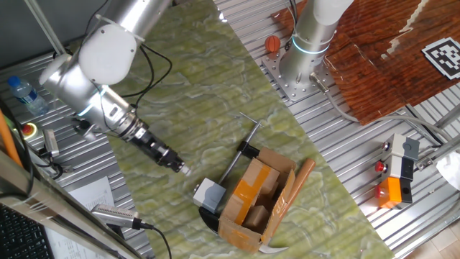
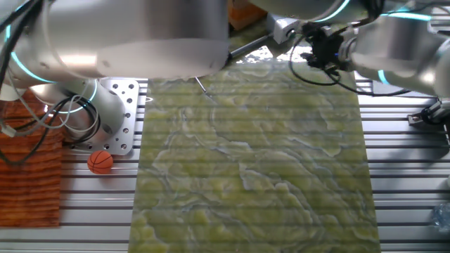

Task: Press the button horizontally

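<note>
Cardboard box [image 1: 257, 205] backs your button [image 1: 209, 193], a small, rigid, light cube on the near desk [image 1: 215, 101]; push its white face squarely. Your jaws [image 1: 184, 170] sit just left; their state is unclear.

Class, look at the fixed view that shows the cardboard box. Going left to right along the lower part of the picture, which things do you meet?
Red round button → gripper → grey button → cardboard box → orange-and-black units.

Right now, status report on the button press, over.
Tool short of the button, not touching. Button beside the cardboard box. Nothing between them.
</note>
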`<state>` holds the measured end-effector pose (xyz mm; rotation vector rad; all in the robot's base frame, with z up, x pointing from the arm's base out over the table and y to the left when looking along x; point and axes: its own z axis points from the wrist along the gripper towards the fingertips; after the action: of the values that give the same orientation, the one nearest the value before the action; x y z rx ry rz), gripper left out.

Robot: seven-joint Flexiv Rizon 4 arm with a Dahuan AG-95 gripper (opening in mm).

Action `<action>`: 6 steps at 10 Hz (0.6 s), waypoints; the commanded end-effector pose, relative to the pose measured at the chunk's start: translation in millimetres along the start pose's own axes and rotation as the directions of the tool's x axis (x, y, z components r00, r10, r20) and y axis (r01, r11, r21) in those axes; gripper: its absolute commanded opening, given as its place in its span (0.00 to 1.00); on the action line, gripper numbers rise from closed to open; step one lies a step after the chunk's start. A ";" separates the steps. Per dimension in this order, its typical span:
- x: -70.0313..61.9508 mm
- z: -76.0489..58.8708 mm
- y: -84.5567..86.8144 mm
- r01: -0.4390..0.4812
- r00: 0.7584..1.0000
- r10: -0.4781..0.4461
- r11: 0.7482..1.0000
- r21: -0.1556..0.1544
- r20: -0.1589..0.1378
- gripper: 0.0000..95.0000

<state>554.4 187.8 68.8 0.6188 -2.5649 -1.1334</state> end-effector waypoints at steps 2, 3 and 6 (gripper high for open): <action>-1.5 7.0 4.9 -0.016 1.000 0.016 1.000 -0.009 0.013 0.60; -7.3 9.2 8.2 -0.019 1.000 0.019 1.000 -0.011 0.017 0.60; -12.7 17.4 12.4 -0.013 0.999 0.014 1.000 -0.028 0.035 0.60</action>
<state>557.0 213.7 64.0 0.5794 -2.5684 -1.1915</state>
